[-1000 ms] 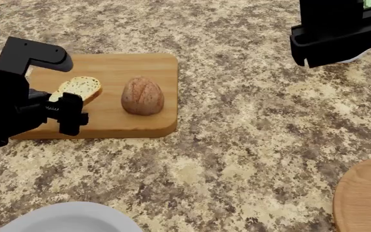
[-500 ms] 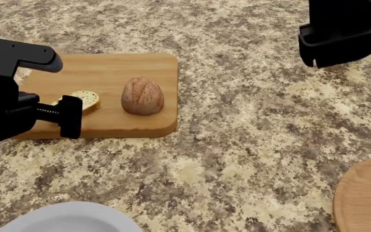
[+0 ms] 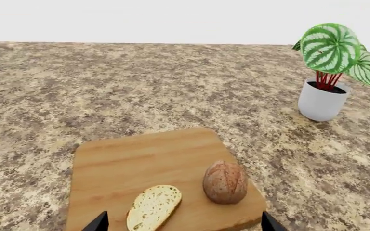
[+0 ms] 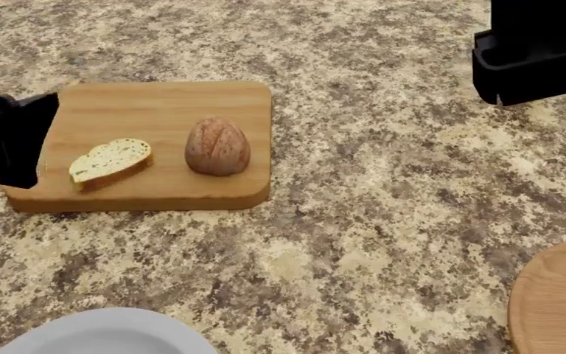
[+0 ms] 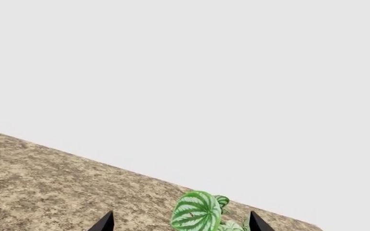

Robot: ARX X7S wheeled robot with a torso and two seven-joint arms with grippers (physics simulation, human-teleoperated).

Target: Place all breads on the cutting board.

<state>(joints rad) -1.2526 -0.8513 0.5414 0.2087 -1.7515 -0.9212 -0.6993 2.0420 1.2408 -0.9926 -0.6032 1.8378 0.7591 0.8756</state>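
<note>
The cutting board [image 4: 165, 103] lies on the counter at the left. On it rest both breads: the pale slice [image 4: 111, 162], lying flat near the front left, and the brown roll [image 4: 217, 146] just right of it. My left gripper [image 4: 15, 140] hangs open at the board's left edge, off the slice. In the left wrist view the slice [image 3: 153, 207] and the roll [image 3: 225, 182] lie on the board [image 3: 140, 159], ahead of the open left gripper [image 3: 183, 225]. My right gripper [image 4: 539, 63] is raised at the far right. In the right wrist view it [image 5: 180, 224] is open and empty.
A white plate [image 4: 106, 332] sits at the front left edge and a round wooden plate [image 4: 558, 302] at the front right. A potted plant [image 3: 329, 72] stands on the counter beyond the board and also shows as the plant [image 5: 198, 211] in the right wrist view.
The left gripper has drawn back to the left, away from the slice, which now lies flat and uncovered on the board. The right arm has shifted slightly right.
</note>
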